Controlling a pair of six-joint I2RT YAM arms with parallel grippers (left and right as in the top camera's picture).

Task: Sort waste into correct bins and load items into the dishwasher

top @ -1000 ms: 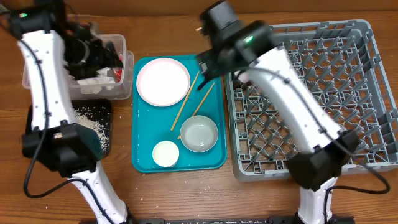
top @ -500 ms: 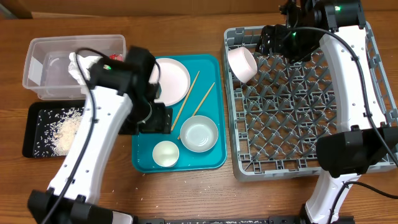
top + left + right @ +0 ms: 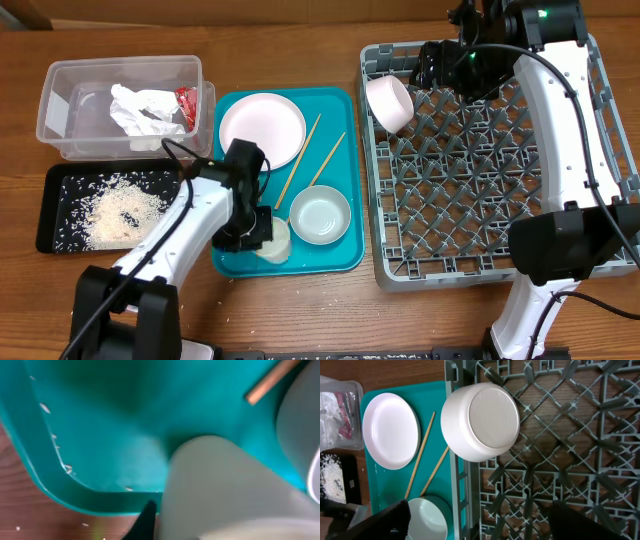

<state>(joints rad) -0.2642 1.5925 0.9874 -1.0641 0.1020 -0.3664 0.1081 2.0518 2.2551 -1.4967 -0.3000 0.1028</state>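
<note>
My left gripper (image 3: pixel 256 236) is low over the front of the teal tray (image 3: pixel 345 258), shut on the wall of the small white cup (image 3: pixel 274 241). In the left wrist view the cup (image 3: pixel 225 490) fills the lower right, with one black finger (image 3: pixel 146 521) against its side. The pink bowl (image 3: pixel 390 103) lies on its side in the grey dish rack (image 3: pixel 480 185). My right gripper (image 3: pixel 440 64) hangs open above the rack's far left, nothing between its fingers (image 3: pixel 387 521). The pink plate (image 3: pixel 262 131), two chopsticks (image 3: pixel 300 158) and the grey-green bowl (image 3: pixel 320 216) rest on the tray.
The clear tub (image 3: pixel 60 110) at the far left holds the crumpled napkin (image 3: pixel 140 108) and the red wrapper (image 3: pixel 186 104). In front of it the black tray (image 3: pixel 58 238) holds a heap of rice (image 3: pixel 122 210). A few crumbs lie on the wood by the teal tray's front corner.
My left arm swung from the tub down across the tray to the cup, and its jaws closed there. The right arm went from the tray to the rack's far side, then held still.
</note>
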